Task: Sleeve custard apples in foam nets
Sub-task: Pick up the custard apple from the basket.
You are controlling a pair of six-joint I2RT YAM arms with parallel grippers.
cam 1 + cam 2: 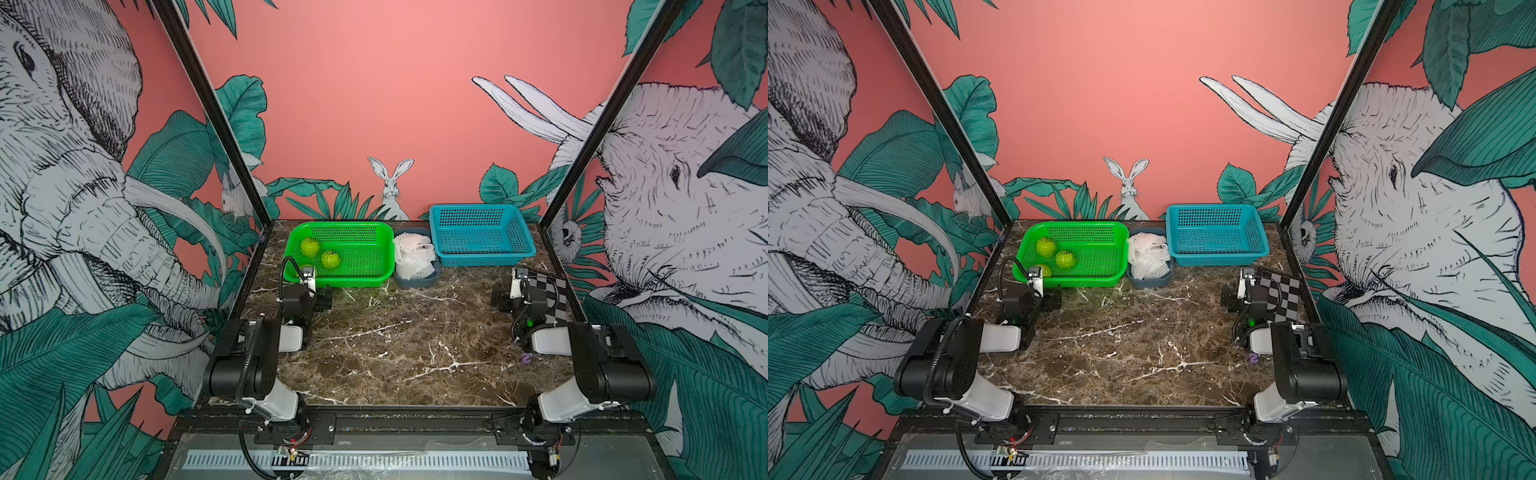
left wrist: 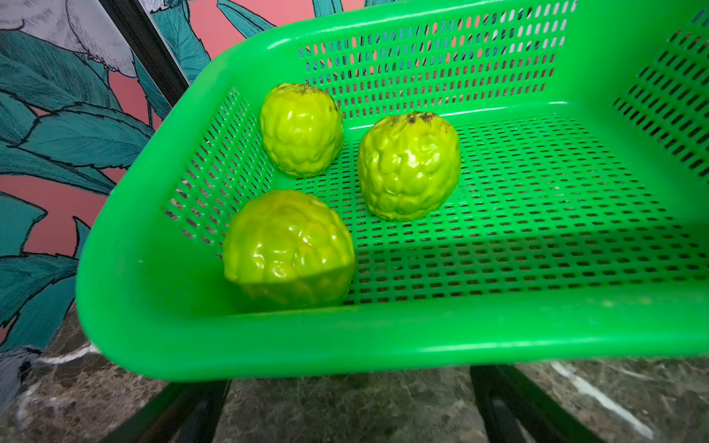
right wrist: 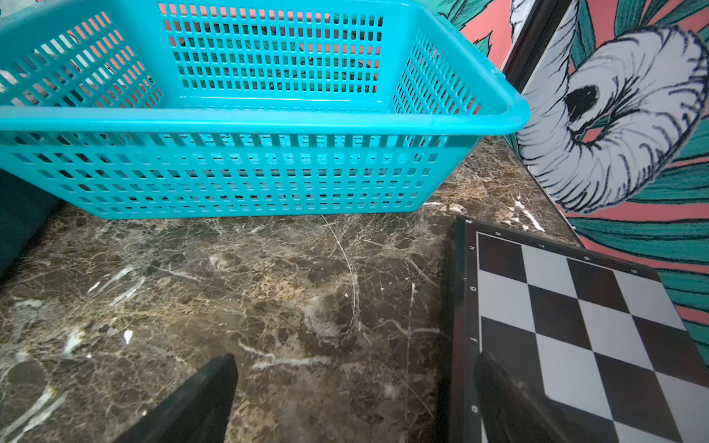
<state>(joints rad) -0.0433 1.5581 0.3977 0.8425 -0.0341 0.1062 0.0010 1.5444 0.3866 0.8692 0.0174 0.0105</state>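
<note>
left gripper (image 2: pixel 345 406) and right gripper (image 3: pixel 353 395) both spread, empty; three glossy custard apples (image 2: pixel 408 167) sit loose in the green basket (image 2: pixel 268 345) and could roll from a pinch.

Left hand (image 2: pixel 347 402) and right hand (image 3: pixel 353 387) wide open

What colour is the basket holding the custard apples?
Bright green basket, clearest in the left wrist view.

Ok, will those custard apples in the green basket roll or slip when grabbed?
Probably apt to roll: the custard apples are round and sit loose on the flat floor of the green basket. Likely slippery too: the skin looks glossy, though its bumps may help a grip.
</note>
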